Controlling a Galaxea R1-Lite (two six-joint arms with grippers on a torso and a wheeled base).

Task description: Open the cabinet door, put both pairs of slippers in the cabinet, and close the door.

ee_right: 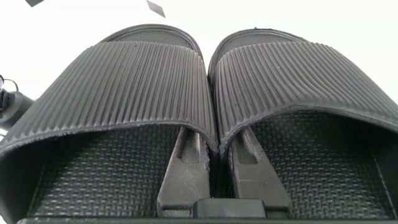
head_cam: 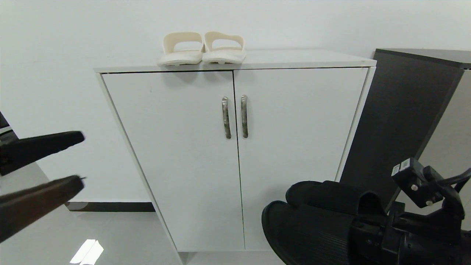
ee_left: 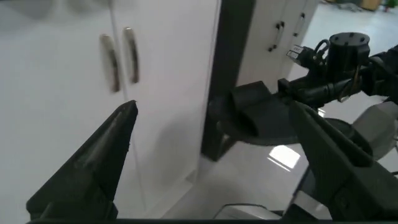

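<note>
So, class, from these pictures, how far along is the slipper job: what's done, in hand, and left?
Done: the black slippers are clamped as a pair in the right gripper. In hand: the left gripper is open, to the left of the handles, not touching them. Left: both doors are shut, so opening one, putting in the black pair and the cream slippers from the cabinet top, and closing.

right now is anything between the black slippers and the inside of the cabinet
Yes. Both cabinet doors are shut, so they stand between the black slippers, clamped in the right end effector, and the inside. The open left end effector has nothing visible between it and the handles.
</note>
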